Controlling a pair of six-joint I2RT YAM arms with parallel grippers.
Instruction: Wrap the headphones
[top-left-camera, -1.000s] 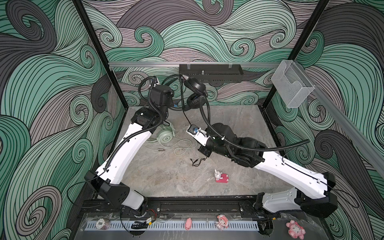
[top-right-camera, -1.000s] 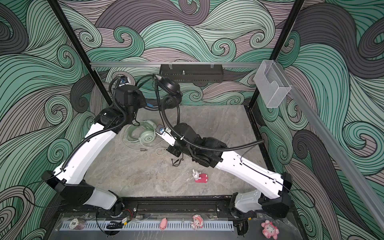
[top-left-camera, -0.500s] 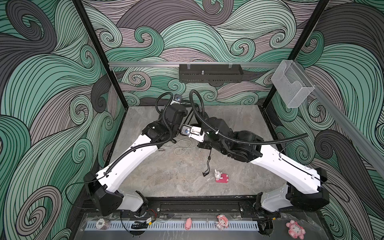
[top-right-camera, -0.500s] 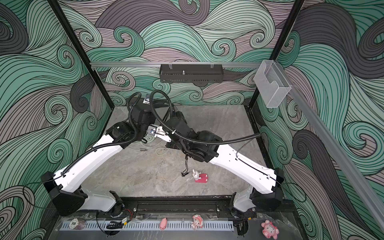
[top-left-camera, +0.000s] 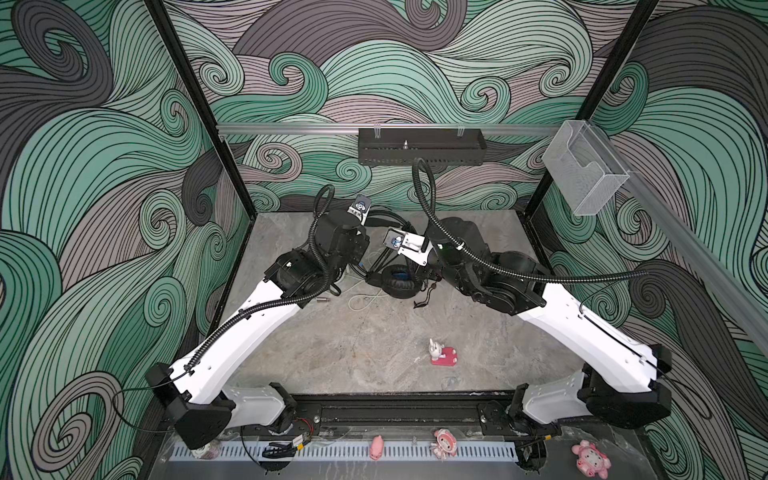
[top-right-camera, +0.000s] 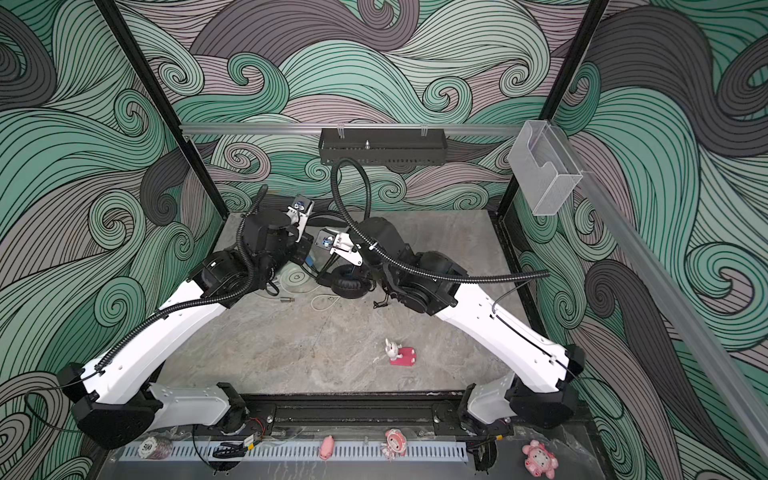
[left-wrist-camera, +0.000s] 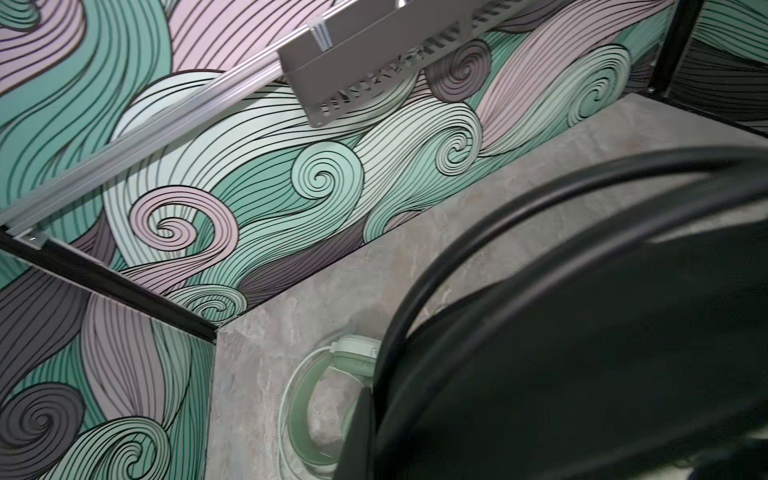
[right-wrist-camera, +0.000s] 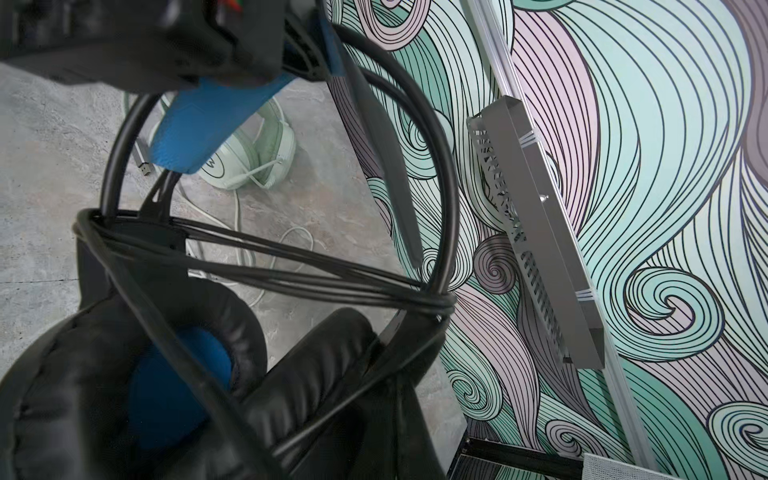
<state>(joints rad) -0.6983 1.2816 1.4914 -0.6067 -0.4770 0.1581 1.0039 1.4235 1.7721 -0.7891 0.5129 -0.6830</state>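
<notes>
The black headphones (top-left-camera: 398, 283) are held high over the table at the back, with the black cable (right-wrist-camera: 291, 266) wound in several turns across the headband arms. My left gripper (top-right-camera: 308, 255) is shut on the blue-lined headband (right-wrist-camera: 195, 124). My right gripper (top-left-camera: 417, 274) is shut next to the ear cups (right-wrist-camera: 104, 374), which hide its fingertips. A cable strand runs into it and the cable's tail (top-left-camera: 422, 298) hangs below. The mint-green headphones (right-wrist-camera: 253, 153) lie flat under the left arm, also in the left wrist view (left-wrist-camera: 307, 407). Their whitish cable (top-right-camera: 324, 301) lies loose.
A pink-and-white toy on a red base (top-left-camera: 442, 354) stands mid-table toward the front. A black perforated tray (top-left-camera: 422, 151) hangs on the back wall and a clear bin (top-left-camera: 586, 170) on the right rail. Small figures (top-left-camera: 442, 442) line the front ledge. A metal plug (top-right-camera: 286, 299) lies by the left arm.
The arms came together, the left moving down and the right up, bringing the black headphones from high by the back wall to well above the table. The cable tail left the mid-table and now hangs by the right wrist.
</notes>
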